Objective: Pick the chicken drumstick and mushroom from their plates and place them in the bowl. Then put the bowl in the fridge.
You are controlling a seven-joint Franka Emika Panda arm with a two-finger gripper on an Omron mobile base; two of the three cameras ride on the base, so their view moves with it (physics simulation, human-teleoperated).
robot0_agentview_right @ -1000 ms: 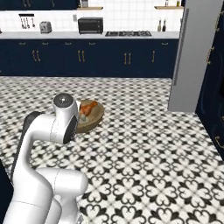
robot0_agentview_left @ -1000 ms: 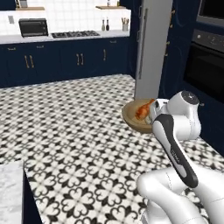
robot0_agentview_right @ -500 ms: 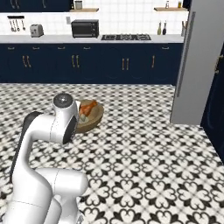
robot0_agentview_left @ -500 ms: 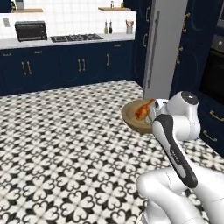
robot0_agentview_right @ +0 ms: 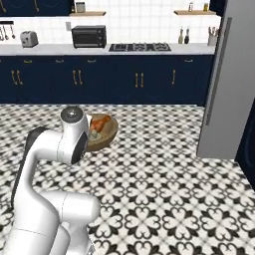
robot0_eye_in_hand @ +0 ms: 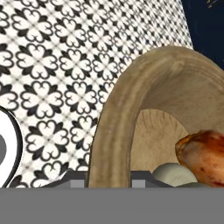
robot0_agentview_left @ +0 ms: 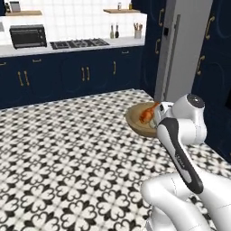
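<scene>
Two foods already sit in the bowl (robot0_eye_in_hand: 131, 113), so what is left, by my reading, is getting it into the fridge (robot0_agentview_left: 180, 49). The hand (robot0_eye_in_hand: 109, 179) is clamped on the bowl's near rim: in the hand view the wooden wall rises straight out of the spot between its tips at 6 o'clock. The chicken drumstick (robot0_eye_in_hand: 203, 155) lies at about 4 o'clock inside the bowl, with the pale mushroom (robot0_eye_in_hand: 175, 174) just beside it, lower and nearer the hand.

The chief risk is the grip itself. Only one edge is pinched, the load hangs out beyond the hand, and the drumstick rests high against the far side. A jolt or a turn of the wrist could tip the bowl and roll the food out, or let the rim slide from the grip. The fridge doors look closed in both base views, so carrying the bowl straight in would strike the door.

The arm is folded tight, elbow high, forearm doubled back down beside the base, with the wrist level and the bowl carried low above the patterned floor (robot0_agentview_left: 67, 153), ahead of the robot. The fridge stands at about 1 o'clock from the bowl in the left base view.
</scene>
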